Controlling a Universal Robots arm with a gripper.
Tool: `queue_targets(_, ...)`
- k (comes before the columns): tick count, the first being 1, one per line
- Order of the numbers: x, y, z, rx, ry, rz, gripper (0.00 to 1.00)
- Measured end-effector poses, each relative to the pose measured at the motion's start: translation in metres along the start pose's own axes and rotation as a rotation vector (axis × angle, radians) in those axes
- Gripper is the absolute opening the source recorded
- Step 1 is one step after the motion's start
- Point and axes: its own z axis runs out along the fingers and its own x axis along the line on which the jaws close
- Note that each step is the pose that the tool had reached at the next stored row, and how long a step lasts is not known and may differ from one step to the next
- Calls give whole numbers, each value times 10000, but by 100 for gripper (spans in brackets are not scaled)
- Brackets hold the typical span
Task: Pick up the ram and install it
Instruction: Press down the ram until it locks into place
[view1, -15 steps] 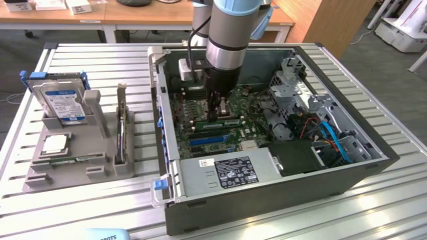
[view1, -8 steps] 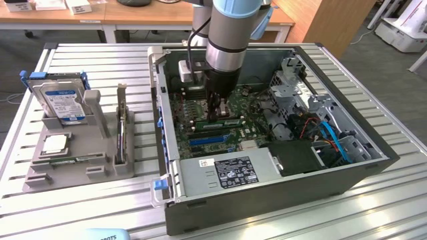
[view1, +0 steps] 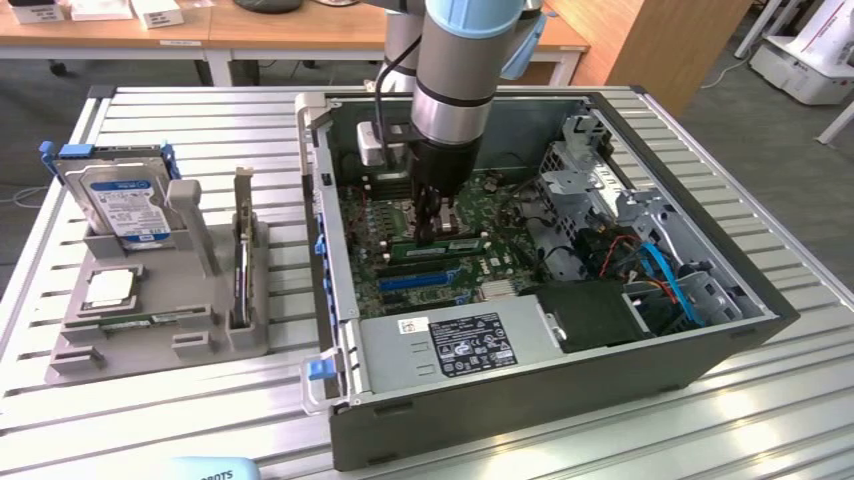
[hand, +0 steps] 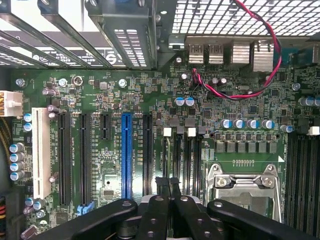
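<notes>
My gripper reaches down into the open computer case, over the green motherboard. Its black fingers are pressed together, shut, with nothing visible between them. In the wrist view the gripper hangs over the memory slots beside the processor socket. Right under the fingertips in the exterior view, the ram, a narrow green stick with a white label, stands on edge on the motherboard. Whether the fingers touch it I cannot tell.
A grey holder on the exterior view's left carries a hard drive, a silver processor chip, an upright dark expansion card and a green stick lying flat. The power supply, drive cage and cables crowd the case.
</notes>
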Motion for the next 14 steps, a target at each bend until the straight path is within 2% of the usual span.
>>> queue_targets(14, 0, 0, 22, 1, -1, 0, 10)
